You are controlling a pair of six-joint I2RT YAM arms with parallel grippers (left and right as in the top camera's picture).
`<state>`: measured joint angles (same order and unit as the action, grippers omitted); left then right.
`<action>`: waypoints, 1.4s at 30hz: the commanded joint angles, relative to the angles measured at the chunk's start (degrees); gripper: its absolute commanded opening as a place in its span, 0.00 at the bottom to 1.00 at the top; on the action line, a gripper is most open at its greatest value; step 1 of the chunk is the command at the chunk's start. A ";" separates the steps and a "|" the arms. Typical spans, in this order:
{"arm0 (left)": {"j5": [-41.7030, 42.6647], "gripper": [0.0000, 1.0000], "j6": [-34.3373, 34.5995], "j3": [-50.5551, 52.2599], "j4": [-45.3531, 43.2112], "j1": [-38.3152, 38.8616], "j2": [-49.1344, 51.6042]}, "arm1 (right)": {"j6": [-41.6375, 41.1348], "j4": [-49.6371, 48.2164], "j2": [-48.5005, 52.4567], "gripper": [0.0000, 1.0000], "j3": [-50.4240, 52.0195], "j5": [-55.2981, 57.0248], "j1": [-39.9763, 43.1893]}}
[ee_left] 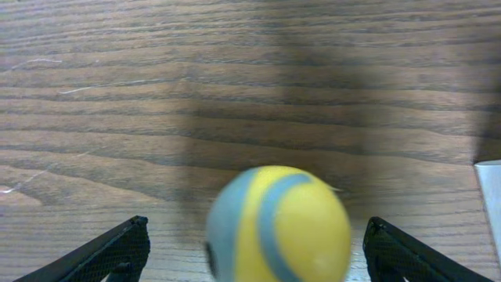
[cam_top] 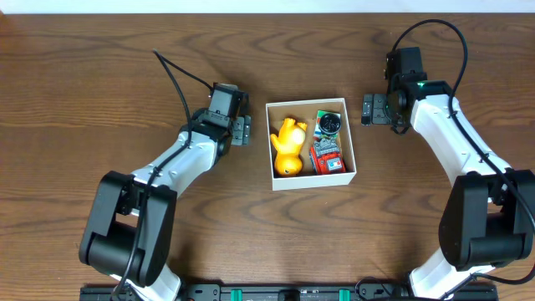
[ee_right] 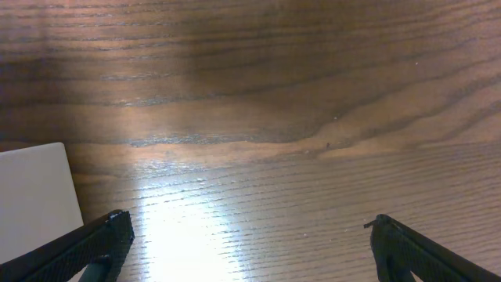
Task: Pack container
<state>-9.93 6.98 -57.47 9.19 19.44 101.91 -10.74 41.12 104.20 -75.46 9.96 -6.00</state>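
Pointing toward the box [cam_top: 318, 180], the left claw [cam_top: 242, 130] is wide open. A yellow and blue ball [ee_left: 278, 223] sits between its two fingers [ee_left: 117, 249], but they do not touch it. The ball looks blurry. The box is just to the right of this claw. The right claw [cam_top: 369, 109] is wide open too and holds nothing. The box is just beside it, between the two claws. Inside the box are a yellow toy [cam_top: 287, 146], a red toy [cam_top: 328, 157] and a round dark thing [cam_top: 329, 124].
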 commanded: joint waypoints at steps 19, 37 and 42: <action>0.52 0.23 -0.76 -0.39 1.68 -0.50 0.74 | -0.98 0.02 0.28 0.99 0.04 0.55 0.37; 0.52 0.06 -0.74 -0.42 8.41 2.69 -22.60 | -0.98 0.02 0.28 0.99 0.04 0.55 0.35; 0.52 0.26 -0.74 -0.42 8.48 4.76 -28.72 | -0.98 0.02 0.28 0.99 0.04 0.55 0.37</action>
<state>-9.32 6.02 -57.47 17.58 23.81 74.94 -10.74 41.10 104.20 -75.46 9.96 -6.00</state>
